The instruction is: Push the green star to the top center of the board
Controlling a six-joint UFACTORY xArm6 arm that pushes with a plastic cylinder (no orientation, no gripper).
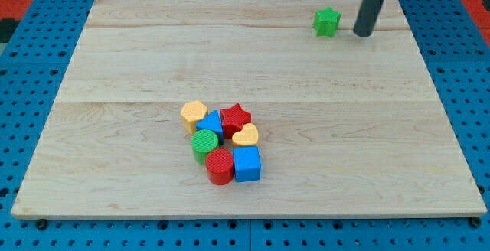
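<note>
The green star (327, 21) lies near the view's top edge of the wooden board (115, 60), right of centre. My tip (363, 33) stands on the board just to the right of the star, a small gap apart. The dark rod rises from it out of the view's top.
A cluster of blocks sits at the lower middle: a yellow hexagon (194, 114), a blue block (210, 122), a red star (236, 117), a yellow heart (246, 135), a green cylinder (204, 143), a red cylinder (220, 165), a blue cube (246, 163). A blue pegboard (31, 67) surrounds the board.
</note>
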